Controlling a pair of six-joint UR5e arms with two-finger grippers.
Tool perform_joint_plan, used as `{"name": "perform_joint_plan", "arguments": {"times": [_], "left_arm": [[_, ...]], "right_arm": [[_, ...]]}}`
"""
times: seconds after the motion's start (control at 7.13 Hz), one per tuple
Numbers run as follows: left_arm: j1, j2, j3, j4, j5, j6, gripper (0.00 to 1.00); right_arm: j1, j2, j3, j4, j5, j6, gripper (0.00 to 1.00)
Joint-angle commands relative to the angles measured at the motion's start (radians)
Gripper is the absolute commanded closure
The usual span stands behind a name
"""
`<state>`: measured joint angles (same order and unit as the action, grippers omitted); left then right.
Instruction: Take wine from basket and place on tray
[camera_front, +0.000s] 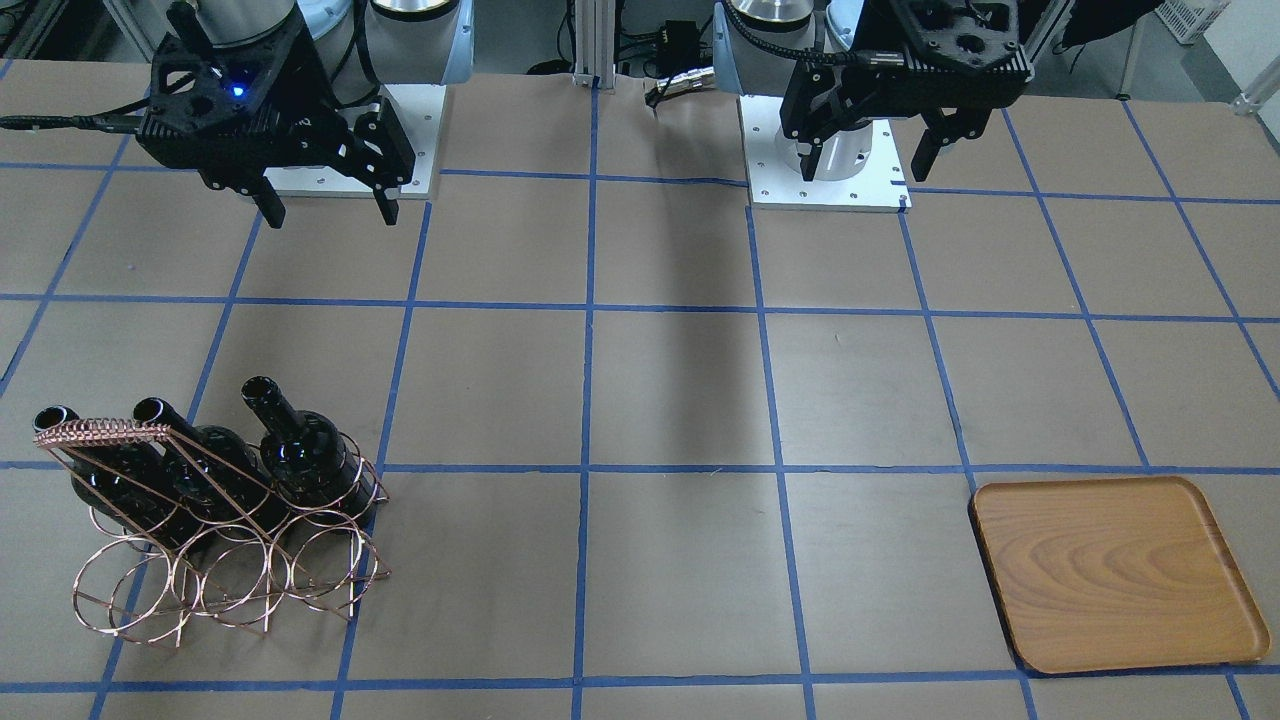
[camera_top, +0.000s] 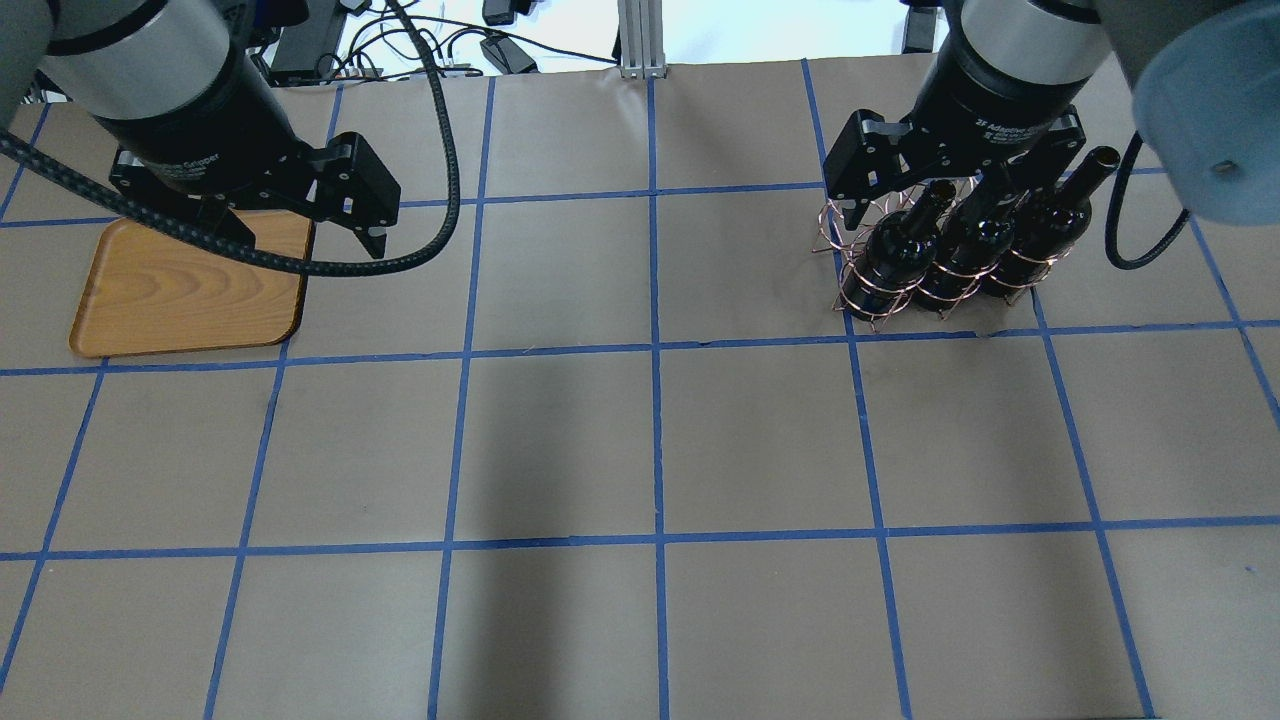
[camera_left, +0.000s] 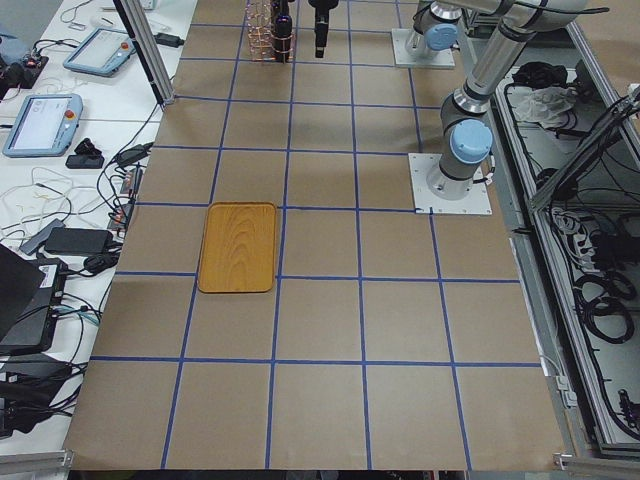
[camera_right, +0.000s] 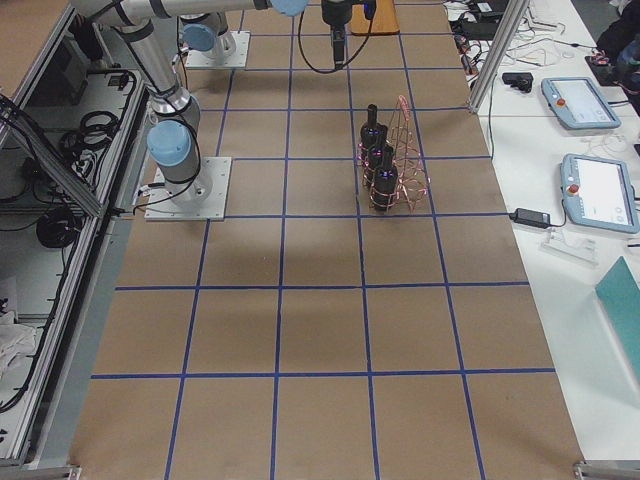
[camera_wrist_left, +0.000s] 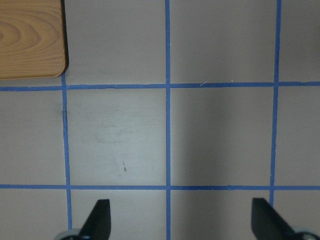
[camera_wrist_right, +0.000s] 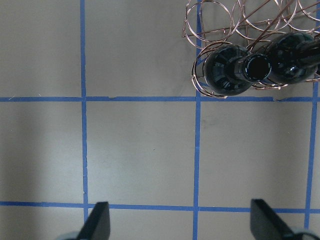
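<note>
Overhead, left to right. The tray (camera_top: 170, 300) is light wood with visible grain, rounded corners and a low rim. It sits flat on the worktop (camera_top: 650, 450) at the far left with nothing on it. The left gripper (camera_wrist_left: 180, 220) hangs just beside the tray, fingers (camera_wrist_left: 99, 217) spread wide and holding nothing. The right gripper (camera_wrist_right: 180, 220) is above the worktop near the basket (camera_top: 870, 305), clear of it, fingers (camera_wrist_right: 98, 219) also wide apart and empty. The basket is copper wire rings at the far right, holding three wine bottles (camera_top: 895, 255) side by side. They are glossy near-black glass with long necks, no labels and open mouths, tilted neck-up in the rings.
</note>
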<state>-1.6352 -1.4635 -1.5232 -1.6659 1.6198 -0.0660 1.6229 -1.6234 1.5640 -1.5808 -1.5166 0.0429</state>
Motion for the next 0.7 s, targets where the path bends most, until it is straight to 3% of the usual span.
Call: {"name": "perform_joint_plan", "arguments": {"times": [0.0, 0.56], "left_arm": [[0.0, 0.0, 0.0, 0.0, 0.0, 0.0, 0.0], [0.0, 0.002, 0.0, -0.003, 0.005, 0.0, 0.0]], "right_arm": [[0.0, 0.0, 0.001, -0.005, 0.001, 0.002, 0.0], [-0.001, 0.0, -0.001, -0.011, 0.002, -0.014, 0.0]]}}
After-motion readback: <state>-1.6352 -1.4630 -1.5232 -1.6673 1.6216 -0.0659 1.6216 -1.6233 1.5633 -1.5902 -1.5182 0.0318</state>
